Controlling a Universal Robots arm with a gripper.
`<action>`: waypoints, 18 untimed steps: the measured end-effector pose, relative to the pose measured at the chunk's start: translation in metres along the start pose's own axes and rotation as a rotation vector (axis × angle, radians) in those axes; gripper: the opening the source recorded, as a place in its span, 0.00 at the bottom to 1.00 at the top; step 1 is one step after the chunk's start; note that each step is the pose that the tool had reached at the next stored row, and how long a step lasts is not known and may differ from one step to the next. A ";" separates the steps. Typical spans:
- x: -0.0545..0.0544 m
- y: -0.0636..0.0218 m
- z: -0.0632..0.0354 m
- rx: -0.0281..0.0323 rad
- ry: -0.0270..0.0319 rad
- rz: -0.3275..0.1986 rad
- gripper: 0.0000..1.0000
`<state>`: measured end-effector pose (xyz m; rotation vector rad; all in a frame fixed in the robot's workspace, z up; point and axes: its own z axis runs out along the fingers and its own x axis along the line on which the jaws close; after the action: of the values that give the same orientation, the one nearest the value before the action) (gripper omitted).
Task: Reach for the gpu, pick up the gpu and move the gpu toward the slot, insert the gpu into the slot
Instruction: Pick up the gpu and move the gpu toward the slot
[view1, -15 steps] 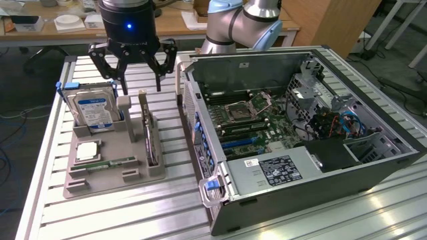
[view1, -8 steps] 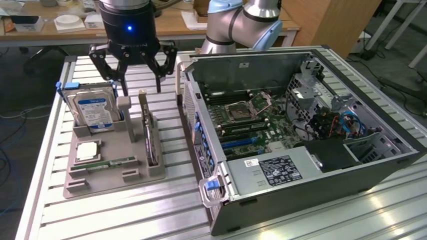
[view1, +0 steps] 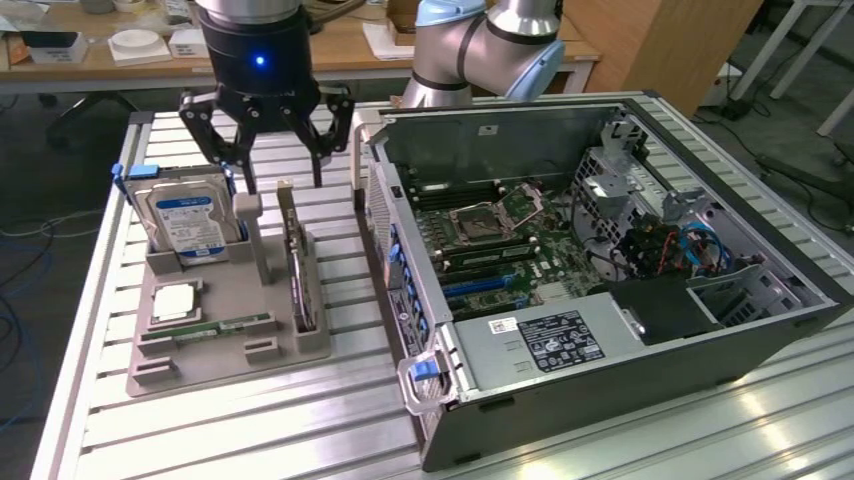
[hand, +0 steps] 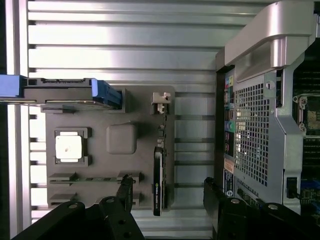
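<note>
Gpu pickup has not begun: your gripper (view1: 283, 172) hangs with its jaws spread wide and nothing between them, above the far end of the grey holder tray (view1: 220, 300). In the exterior view the gpu (view1: 302, 275) stands on edge in the tray at about 6 o'clock from the gripper, apart from the fingers. In the wrist view the fingers (hand: 125, 187) straddle the card's dark edge (hand: 158, 182).

Watch the outer finger. It hangs over the narrow gap between the tray and the computer case (view1: 587, 350), which sits at 4 o'clock, and a slightly skewed descent could clip the case wall. The inner finger could catch the tray's raised blocks or the hard drive (view1: 187, 225) at 8 o'clock. The card is thin and upright, so in my judgement an off-centre squeeze could tilt it or jam it in its groove.

You cannot see the card's lower edge or its connector, which sit down in the tray. The pale bracket end is hard to tell from the tray post. On the motherboard (view1: 507, 230) I cannot tell which slot is meant.
</note>
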<state>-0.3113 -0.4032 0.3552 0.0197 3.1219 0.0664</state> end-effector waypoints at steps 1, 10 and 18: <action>0.000 0.0000 0.0004 0.0000 0.0000 0.000 0.68; 0.000 -0.0002 0.0040 0.0000 0.0000 0.000 0.68; 0.000 -0.0003 0.0072 0.0000 0.0000 0.000 0.68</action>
<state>-0.3113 -0.4032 0.3481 0.0198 3.1219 0.0663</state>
